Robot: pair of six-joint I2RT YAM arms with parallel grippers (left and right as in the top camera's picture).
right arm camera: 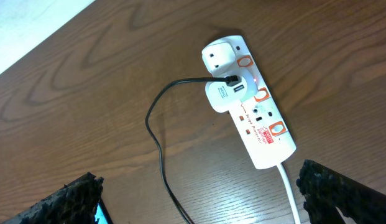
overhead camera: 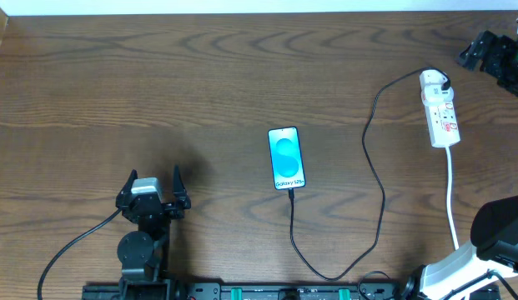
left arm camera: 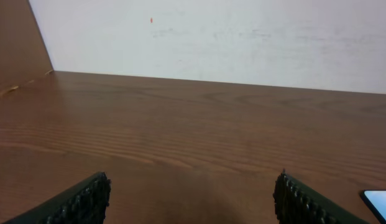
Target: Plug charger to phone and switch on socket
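Left fingers (left arm camera: 81,202) and right fingers (right arm camera: 339,193) wide apart, empty; socket (overhead camera: 440,108) far right, phone (overhead camera: 286,158) mid table (overhead camera: 200,75).

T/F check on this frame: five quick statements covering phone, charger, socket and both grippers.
1. The phone screen is lit. True.
2. The left gripper holds the charger. False: it is open and empty, on the left side of the phone.
3. The charger runs from the socket to the phone's bottom edge. True.
4. The socket lies on the left arm's side of the phone. False: it lies on the right arm's side.
5. The right gripper is shut on the socket. False: it is open, above the socket.
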